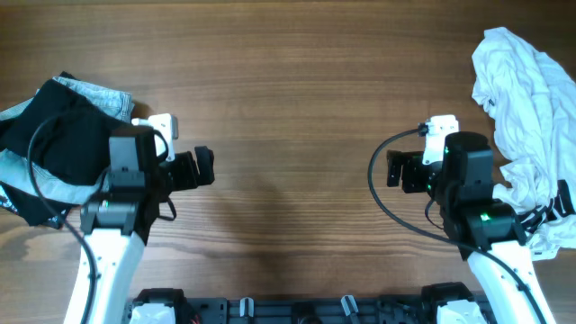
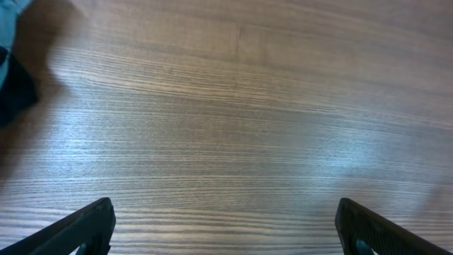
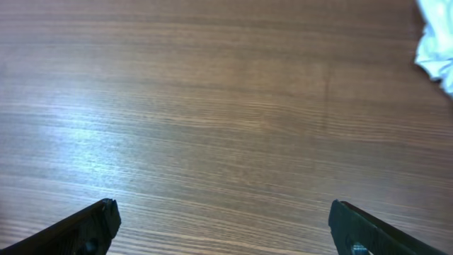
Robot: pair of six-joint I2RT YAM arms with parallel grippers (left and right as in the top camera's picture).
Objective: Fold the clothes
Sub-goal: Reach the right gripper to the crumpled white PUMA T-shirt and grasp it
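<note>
Presently we list 1 white shirt (image 1: 526, 117), heaped unfolded at frame right; left hand (image 1: 205, 167) and right hand (image 1: 393, 169) spread apart, empty, seemingly staged for pickup.

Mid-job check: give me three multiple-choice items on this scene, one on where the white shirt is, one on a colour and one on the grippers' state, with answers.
1. Where on the table does the white shirt lie?
A) at the centre
B) at the left edge
C) at the right edge

2. What colour is the table?
A) brown wood
B) white
C) green

3. How are the left gripper and right gripper?
A) both shut on the shirt
B) both open and empty
C) left shut, right open

Answers:
1. C: the overhead view shows it crumpled at the right edge.
2. A: wood grain shows in every view.
3. B: both wrist views show fingers wide apart over bare wood.
</note>
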